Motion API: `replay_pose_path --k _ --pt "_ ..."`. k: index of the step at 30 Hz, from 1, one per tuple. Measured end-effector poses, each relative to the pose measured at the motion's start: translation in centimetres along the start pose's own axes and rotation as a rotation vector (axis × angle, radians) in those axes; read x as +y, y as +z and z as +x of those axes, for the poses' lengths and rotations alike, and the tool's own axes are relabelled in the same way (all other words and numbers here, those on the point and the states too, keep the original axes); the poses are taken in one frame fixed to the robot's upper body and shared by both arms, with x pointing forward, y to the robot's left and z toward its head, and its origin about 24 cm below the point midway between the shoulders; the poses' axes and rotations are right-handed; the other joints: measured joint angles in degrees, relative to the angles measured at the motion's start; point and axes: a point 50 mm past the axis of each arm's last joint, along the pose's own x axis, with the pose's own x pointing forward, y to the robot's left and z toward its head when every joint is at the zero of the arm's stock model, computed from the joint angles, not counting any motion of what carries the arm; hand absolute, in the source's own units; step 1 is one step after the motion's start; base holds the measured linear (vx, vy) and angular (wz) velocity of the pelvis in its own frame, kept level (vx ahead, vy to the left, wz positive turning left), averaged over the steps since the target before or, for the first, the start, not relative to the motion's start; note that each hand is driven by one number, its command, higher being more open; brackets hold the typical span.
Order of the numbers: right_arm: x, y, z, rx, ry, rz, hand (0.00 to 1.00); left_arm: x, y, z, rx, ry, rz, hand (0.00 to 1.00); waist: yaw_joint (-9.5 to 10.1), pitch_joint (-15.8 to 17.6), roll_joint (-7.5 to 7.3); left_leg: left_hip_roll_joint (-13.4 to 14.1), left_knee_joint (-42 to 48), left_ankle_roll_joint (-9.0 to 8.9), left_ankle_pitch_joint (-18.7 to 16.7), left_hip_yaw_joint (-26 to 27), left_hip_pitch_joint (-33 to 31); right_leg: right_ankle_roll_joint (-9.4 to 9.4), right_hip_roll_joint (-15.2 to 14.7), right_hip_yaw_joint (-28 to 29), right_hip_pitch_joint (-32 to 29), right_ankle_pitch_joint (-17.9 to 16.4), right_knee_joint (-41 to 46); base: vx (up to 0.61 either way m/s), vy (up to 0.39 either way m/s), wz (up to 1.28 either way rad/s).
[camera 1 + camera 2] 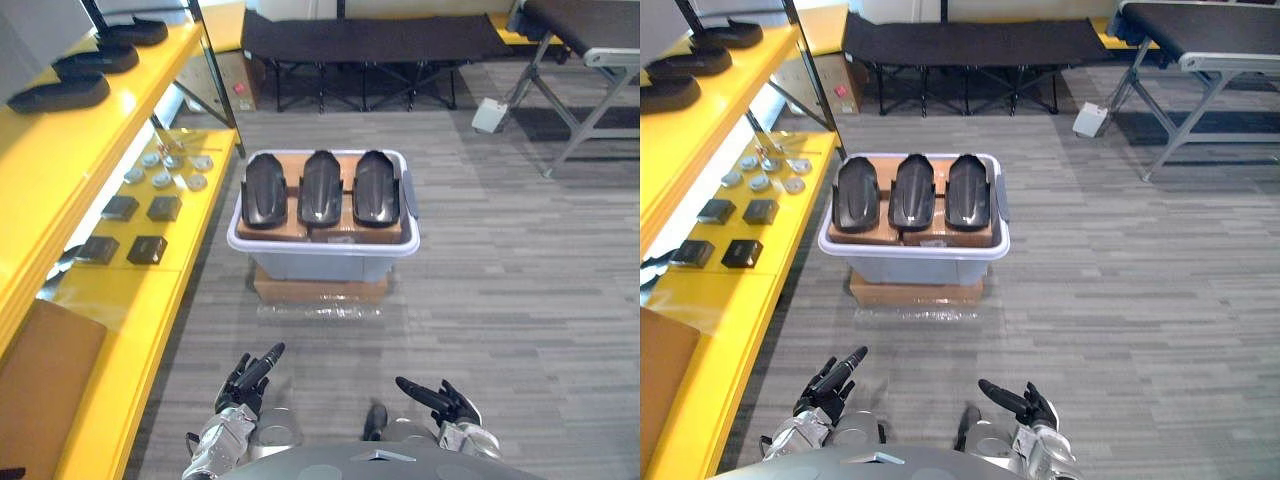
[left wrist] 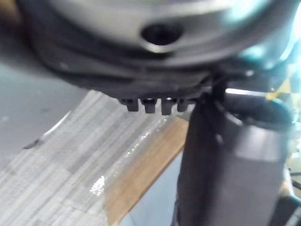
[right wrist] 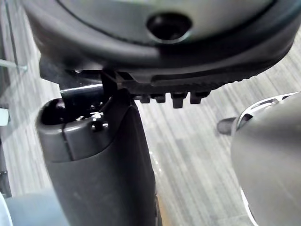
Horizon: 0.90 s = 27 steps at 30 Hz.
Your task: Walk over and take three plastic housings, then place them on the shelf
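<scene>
Three black plastic housings lie side by side on cardboard in a grey tub (image 1: pixel 322 250) ahead of me: the left housing (image 1: pixel 265 190), the middle housing (image 1: pixel 321 188) and the right housing (image 1: pixel 376 187). The tub rests on a cardboard box (image 1: pixel 320 288) on the floor. Low at the front, my left hand (image 1: pixel 250 381) is held open with straight fingers and holds nothing. My right hand (image 1: pixel 437 398) is also open and empty. Both hands are well short of the tub.
A yellow shelf unit (image 1: pixel 150 270) runs along the left; its upper level (image 1: pixel 80 120) carries several black housings and its lower level small black blocks and round metal parts. A black cot (image 1: pixel 370 40) stands at the back, a folding table's legs (image 1: pixel 590 100) at the right.
</scene>
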Motion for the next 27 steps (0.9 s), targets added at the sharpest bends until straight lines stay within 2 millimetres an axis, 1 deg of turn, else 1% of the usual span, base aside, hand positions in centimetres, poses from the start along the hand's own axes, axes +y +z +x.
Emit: replay_pose_path --k 1,2,3,4,5,6,8,11,12,14,16,17,18,19,20,21,22,23,24,25,26,27 --pt "0.0 0.1 0.0 -0.007 0.002 0.003 1.00 0.0 0.0 0.0 -0.001 -0.002 0.000 1.00 -0.03 0.0 0.00 -0.5 -3.4 -0.01 0.1 0.5 -0.3 0.27 -0.2 -0.3 0.4 -0.1 -0.5 0.24 -0.050 0.11" --pt "0.2 0.3 -0.1 -0.026 0.008 0.012 1.00 -0.2 -0.1 0.0 -0.002 -0.007 -0.001 1.00 -0.04 0.0 -0.01 -1.9 -12.9 -0.16 1.7 0.8 -0.2 0.60 -0.5 -0.8 1.0 -0.2 -1.5 0.18 0.012 0.06" --pt "0.3 0.5 -0.1 -0.038 0.011 0.017 1.00 -0.2 -0.1 0.0 -0.002 -0.009 -0.002 1.00 -0.10 0.0 -0.01 -2.6 -17.6 0.45 4.2 0.5 -0.3 0.76 -0.7 -0.9 1.1 -0.3 -1.9 0.24 0.059 -0.05" --pt "0.5 0.7 -0.1 -0.054 0.014 0.022 1.00 -0.2 -0.1 0.0 -0.003 -0.008 -0.004 1.00 -0.06 -0.3 -0.49 -3.9 -22.2 0.72 10.6 0.3 0.4 1.31 -1.1 -0.6 1.4 -0.2 -2.8 0.30 0.095 -0.02" --pt "0.9 0.8 -0.2 -0.066 0.024 0.033 1.00 0.1 -0.1 0.0 0.005 -0.005 0.010 1.00 -0.59 -0.8 -1.41 -5.3 -25.3 1.82 12.1 1.1 1.4 2.10 -2.1 -0.7 1.6 0.2 -3.5 0.33 0.114 -0.05" --pt "1.2 1.0 -0.1 -0.075 0.035 0.038 1.00 0.0 -0.1 0.0 0.008 -0.014 0.025 1.00 -0.75 -0.9 -1.40 -5.8 -26.2 2.04 12.3 1.4 1.8 2.40 -2.6 -0.7 1.4 0.0 -3.6 0.32 0.125 0.05" --pt "2.2 1.0 -0.1 -0.075 0.059 0.062 1.00 0.2 0.5 0.0 0.016 -0.029 0.128 1.00 -0.82 -0.9 -3.03 -7.5 -27.0 2.41 12.4 2.6 2.1 3.58 -4.4 -1.0 1.1 0.0 -3.4 0.23 0.119 -0.03" --pt "2.3 1.3 -0.1 -0.091 0.065 0.125 1.00 -0.4 0.7 0.2 0.017 -0.057 0.186 1.00 -0.88 -1.1 -3.20 -9.5 -29.8 2.59 12.5 3.6 5.7 5.30 -6.3 -1.8 3.2 0.2 -3.3 0.22 0.131 -0.02" --pt "2.3 1.5 0.0 -0.097 0.069 0.138 1.00 -0.6 0.9 0.3 0.007 -0.058 0.188 1.00 -0.86 -1.3 -3.27 -10.2 -30.2 3.06 12.4 3.7 6.3 5.93 -6.8 -2.1 3.8 0.2 -3.3 0.17 0.144 0.06" --pt "2.5 1.6 0.0 -0.102 0.078 0.165 1.00 -1.7 1.1 0.6 0.006 -0.077 0.200 1.00 -0.83 -1.9 -3.39 -11.3 -30.8 4.23 12.4 3.7 6.9 6.45 -8.0 -3.4 3.9 0.3 -2.1 0.18 0.157 0.15" --pt "2.7 1.7 0.0 -0.112 0.084 0.175 1.00 -2.2 1.0 0.8 0.022 -0.092 0.211 1.00 -1.07 -2.0 -3.40 -11.4 -30.8 4.50 12.5 3.1 7.3 6.83 -8.7 -3.4 3.0 0.0 1.5 0.12 0.106 0.19" --pt "2.8 1.6 -0.1 -0.120 0.085 0.177 1.00 -2.1 0.8 0.7 0.033 -0.091 0.211 1.00 -1.26 -2.0 -3.19 -10.8 -30.7 4.56 12.5 2.6 7.8 7.04 -8.9 -3.3 1.4 -0.2 6.2 0.10 0.085 0.17" --pt "2.8 1.7 -0.2 -0.124 0.086 0.178 1.00 -2.2 0.8 0.8 0.037 -0.089 0.211 1.00 -1.55 -1.9 -2.84 -10.0 -30.5 4.61 12.5 2.1 7.9 6.89 -9.1 -3.3 -0.5 -1.1 9.9 0.08 0.042 0.28" --pt "3.1 1.4 -0.3 -0.127 0.089 0.187 1.00 -2.1 0.8 0.7 0.041 -0.084 0.213 1.00 -2.33 -2.2 -2.81 -8.9 -30.5 4.61 12.5 0.7 7.8 6.49 -8.5 -2.9 -2.6 -3.8 11.8 0.05 -0.002 0.34" --pt "3.3 1.4 -0.4 -0.132 0.094 0.193 1.00 -1.8 0.9 0.7 0.042 -0.075 0.214 1.00 -2.46 -2.2 -2.77 -8.3 -30.5 4.71 12.4 0.1 7.8 6.57 -7.9 -2.5 -3.0 -4.7 10.5 0.06 -0.050 0.42" --pt "3.7 1.3 -0.6 -0.144 0.096 0.204 1.00 -1.0 1.1 0.6 0.044 -0.051 0.223 1.00 -2.39 -2.2 -3.38 -7.6 -30.7 4.57 12.2 -0.4 7.6 6.60 -7.1 -0.4 -4.5 -4.4 7.4 0.06 -0.109 0.28" --pt "4.1 1.3 -0.6 -0.147 0.102 0.203 1.00 -0.5 1.4 0.5 0.041 -0.038 0.233 1.00 -2.39 -2.3 -4.82 -7.7 -30.6 4.27 12.0 -0.4 7.5 6.61 -6.9 1.4 -5.2 -3.2 5.3 0.07 -0.182 0.32" --pt "4.6 1.1 -0.8 -0.151 0.112 0.207 1.00 0.1 1.9 0.5 0.034 -0.025 0.240 1.00 -2.52 -2.4 -7.04 -8.6 -30.5 3.45 10.8 -0.9 7.7 6.25 -7.9 2.5 -6.7 1.7 5.4 0.09 -0.271 0.38" --pt "4.4 1.2 -0.7 -0.155 0.109 0.204 1.00 0.3 1.4 0.3 0.048 -0.013 0.227 1.00 -2.38 -2.6 -7.11 -7.5 -30.4 2.67 9.3 -1.4 7.7 5.17 -7.6 1.3 -6.3 -1.8 6.4 0.07 -0.211 0.30" --pt "4.4 1.5 -0.7 -0.163 0.111 0.200 1.00 0.1 1.2 0.4 0.050 -0.015 0.219 1.00 -2.22 -2.5 -6.89 -6.9 -30.3 2.47 9.4 -1.4 7.6 5.08 -7.0 1.1 -6.3 -1.8 6.2 0.03 -0.203 0.19" --pt "4.4 1.8 -0.7 -0.181 0.112 0.195 1.00 0.0 1.0 0.3 0.052 -0.016 0.208 1.00 -2.22 -2.4 -6.19 -6.1 -30.1 1.98 9.4 -1.5 7.2 4.97 -6.1 0.7 -6.0 -1.9 5.5 -0.03 -0.144 0.11" --pt "4.1 2.1 -0.7 -0.199 0.108 0.185 1.00 -0.3 0.5 0.3 0.060 -0.020 0.192 1.00 -2.38 -2.5 -4.99 -5.1 -29.7 1.49 9.2 -1.7 6.7 4.49 -5.1 -0.4 -5.3 -1.7 4.2 -0.03 -0.174 0.16"
